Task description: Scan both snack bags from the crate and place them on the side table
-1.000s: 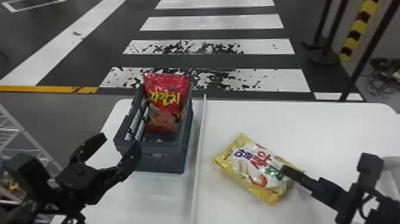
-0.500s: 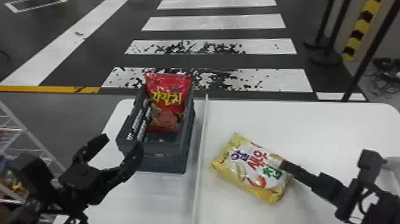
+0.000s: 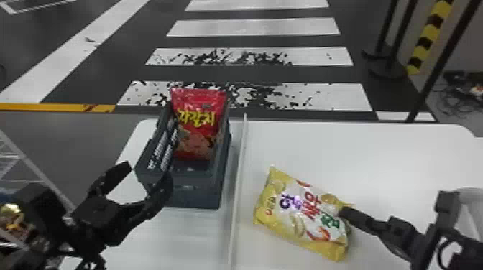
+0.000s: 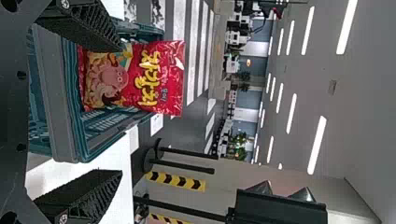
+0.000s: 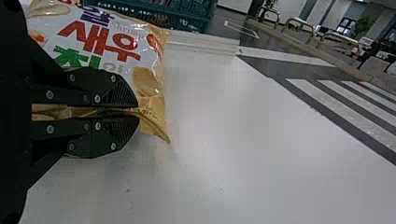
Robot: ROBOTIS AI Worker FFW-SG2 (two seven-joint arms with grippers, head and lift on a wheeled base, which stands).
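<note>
Yellow snack bag (image 3: 294, 219) partly covered, crate (image 3: 199, 195) cropped.
My right gripper (image 3: 344, 212) hides the pinched edge, and the right wrist view's top edge cuts off both bag and crate. In the left wrist view, a finger of my left gripper (image 3: 146, 172) covers part of the crate — whose wall hides the red snack bag's (image 3: 197, 133) lower end from me. The goods (image 3: 15, 217) at the head view's edge are too blurred to name — packets, perhaps.
</note>
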